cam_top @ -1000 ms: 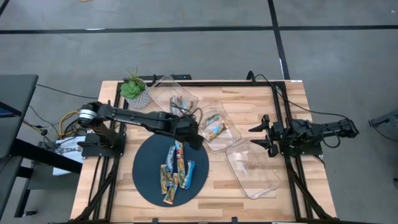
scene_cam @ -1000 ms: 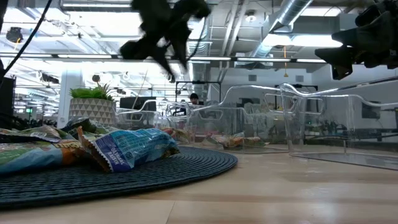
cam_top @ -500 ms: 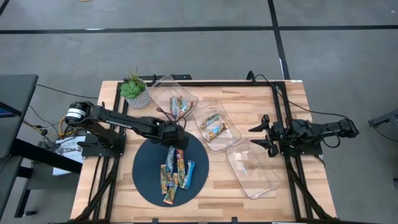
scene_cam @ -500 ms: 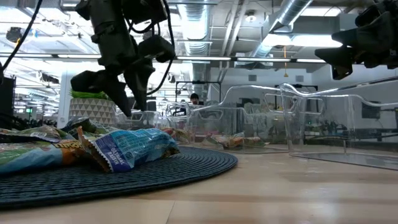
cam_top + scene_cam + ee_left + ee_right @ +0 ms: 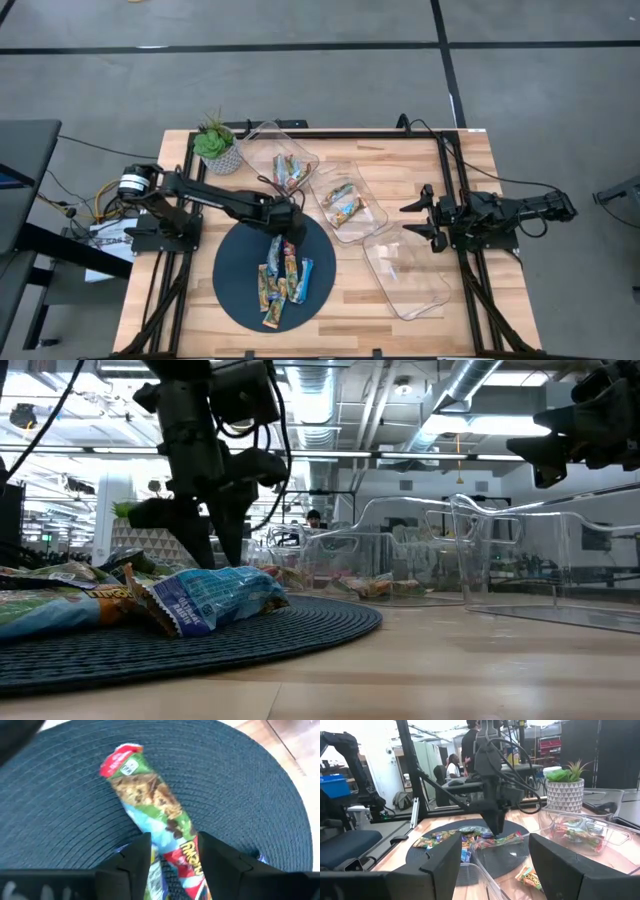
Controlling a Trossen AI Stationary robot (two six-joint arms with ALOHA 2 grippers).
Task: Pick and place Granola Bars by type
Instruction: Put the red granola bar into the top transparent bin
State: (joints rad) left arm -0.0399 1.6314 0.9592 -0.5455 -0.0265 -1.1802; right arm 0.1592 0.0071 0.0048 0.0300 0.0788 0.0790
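Two fingers of the left gripper [image 5: 171, 851] are standing apart on either side of a green and red granola bar [image 5: 152, 810], not closing on it.

The left wrist view is showing this bar lying on the dark round mat [image 5: 60, 815], with the wrapper between the two fingers; the high view is showing only that the gripper is hanging low over the far part of the mat, above the other bars [image 5: 283, 277] lying in a loose group. From above, two clear trays are already holding bars [image 5: 291, 170], and a third tray [image 5: 408, 270] is holding none. The right gripper [image 5: 413, 219] is waiting beside this tray with its fingers wide apart and nothing between them. A potted plant [image 5: 216, 146] is standing at the far left corner.
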